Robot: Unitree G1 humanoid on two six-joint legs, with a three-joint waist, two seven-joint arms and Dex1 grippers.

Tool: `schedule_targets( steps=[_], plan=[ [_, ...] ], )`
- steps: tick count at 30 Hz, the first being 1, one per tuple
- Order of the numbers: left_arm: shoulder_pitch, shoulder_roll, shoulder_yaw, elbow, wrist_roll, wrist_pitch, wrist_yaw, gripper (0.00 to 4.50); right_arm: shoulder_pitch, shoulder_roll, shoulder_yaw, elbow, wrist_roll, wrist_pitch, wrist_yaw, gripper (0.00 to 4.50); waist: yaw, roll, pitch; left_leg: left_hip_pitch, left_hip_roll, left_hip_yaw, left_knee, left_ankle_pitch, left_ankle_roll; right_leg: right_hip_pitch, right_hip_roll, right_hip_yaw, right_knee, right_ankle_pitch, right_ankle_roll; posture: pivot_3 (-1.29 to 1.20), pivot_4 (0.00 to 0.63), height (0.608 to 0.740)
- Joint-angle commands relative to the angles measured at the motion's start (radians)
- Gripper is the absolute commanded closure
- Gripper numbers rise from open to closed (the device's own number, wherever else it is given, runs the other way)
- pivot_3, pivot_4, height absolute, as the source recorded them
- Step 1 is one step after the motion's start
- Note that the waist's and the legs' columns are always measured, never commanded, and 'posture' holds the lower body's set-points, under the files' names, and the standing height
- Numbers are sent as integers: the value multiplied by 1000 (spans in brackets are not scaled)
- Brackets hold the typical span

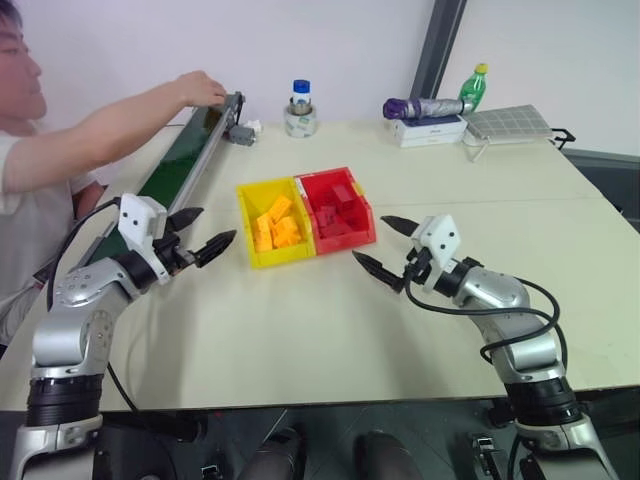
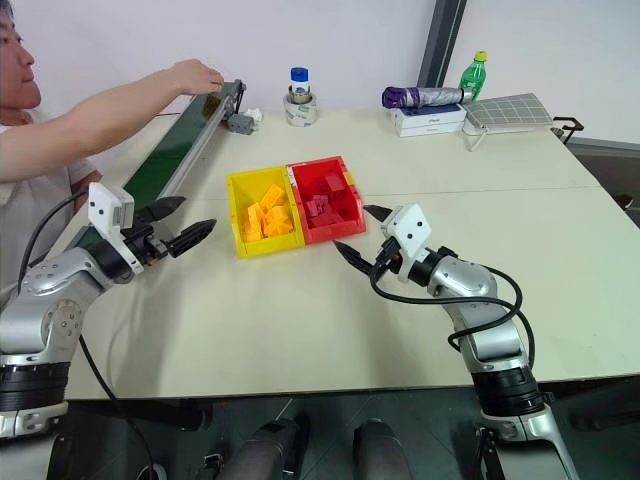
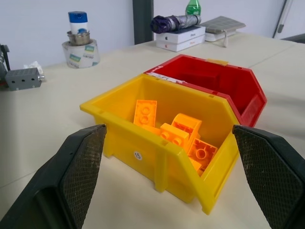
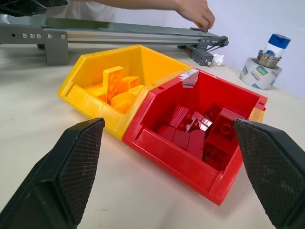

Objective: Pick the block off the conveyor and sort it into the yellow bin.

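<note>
The block is barely visible as an orange speck under a person's hand at the far end of the conveyor, so it lies well away from both pincers. Nearest the robot, the left pincer and the right pincer hover above the desk with their fingers spread and empty, one on each side of the bins. Between them sits the yellow bin, holding several orange bricks and joined to a red bin of dark red bricks.
</note>
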Motion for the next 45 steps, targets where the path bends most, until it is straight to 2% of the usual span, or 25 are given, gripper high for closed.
schedule_targets(
  steps=[1,13,22,31,36,45],
  plan=[
    [-21,2,10,8,4,-36,-13,39,0,-1,-19,-29,3,-26,-4,0,0,0,0,0,0,0,0,0,0,0,0,0,0,0,0,0,150,740],
    [23,-11,36,16,19,-91,7,39,-12,-1,-13,-14,3,-32,2,0,-1,0,0,0,0,0,0,0,0,0,0,0,0,0,0,0,150,740],
    [138,-42,169,-50,-13,-163,69,39,-24,3,-4,8,3,-44,16,0,0,0,0,0,1,1,0,0,0,0,1,1,0,0,0,0,150,740],
    [234,-105,354,4,-9,-281,242,39,-47,19,8,39,4,-63,30,0,-1,0,0,0,3,2,0,0,0,-1,2,1,0,1,-1,0,150,740],
    [287,-112,365,31,1,-290,266,39,-49,23,8,39,5,-63,33,0,1,-1,0,0,3,3,0,0,0,0,3,2,0,1,-2,0,150,740],
    [258,-102,351,58,8,-307,290,39,-47,23,5,33,2,-59,35,0,1,-1,0,0,4,3,1,-1,-1,0,3,2,0,0,-5,0,150,740]
  ],
)
